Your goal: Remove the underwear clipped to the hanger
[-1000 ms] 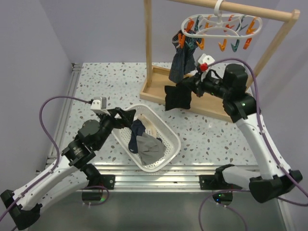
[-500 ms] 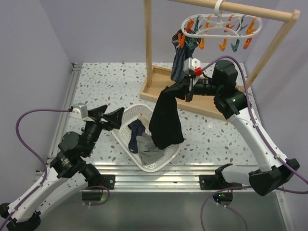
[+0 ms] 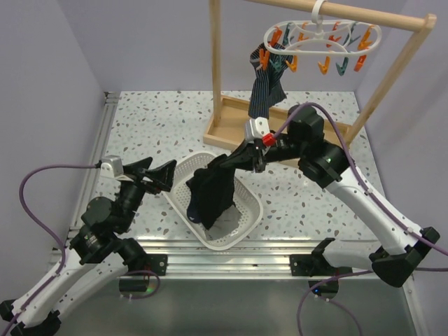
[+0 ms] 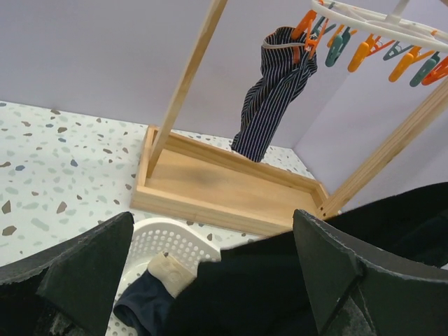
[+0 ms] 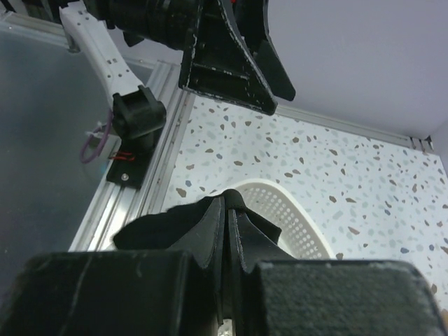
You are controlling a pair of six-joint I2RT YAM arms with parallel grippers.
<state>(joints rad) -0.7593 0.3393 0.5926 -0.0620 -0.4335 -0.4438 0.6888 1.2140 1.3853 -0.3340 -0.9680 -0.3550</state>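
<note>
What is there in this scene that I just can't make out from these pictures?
- Right wrist view: the right fingers grip the black underwear, yet they and the bottom edge hide most of it.
- Top view: the black underwear hangs over the basket and covers its contents, so no count is possible.
- Left wrist view: the hanger is cut off by the top and right edges, with most of its hook out of frame.
</note>
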